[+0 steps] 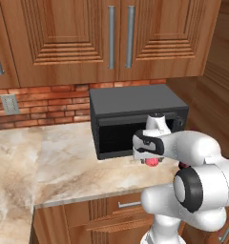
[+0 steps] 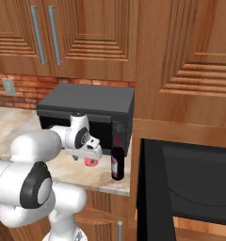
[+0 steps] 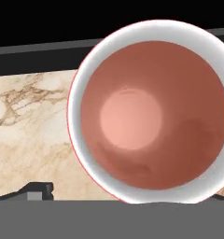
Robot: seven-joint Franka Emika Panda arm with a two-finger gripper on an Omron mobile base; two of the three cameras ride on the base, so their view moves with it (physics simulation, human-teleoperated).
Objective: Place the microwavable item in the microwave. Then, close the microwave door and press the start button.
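- Left base view: the red cup [image 1: 153,162] sits on the marble counter [image 1: 64,162] right in front of the black microwave [image 1: 135,119], just under the gripper [image 1: 150,155].
- Right base view: cup beside a dark bottle [image 2: 117,162].
- Hand view: looking straight down into the cup; jaws spread wide, gripping nothing.

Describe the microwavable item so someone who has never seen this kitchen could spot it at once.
Find the black microwave on the marble counter. Just in front of it, under the gripper, stands a small red cup with a pale rim. The dark wine bottle beside it is taller and narrow-necked.
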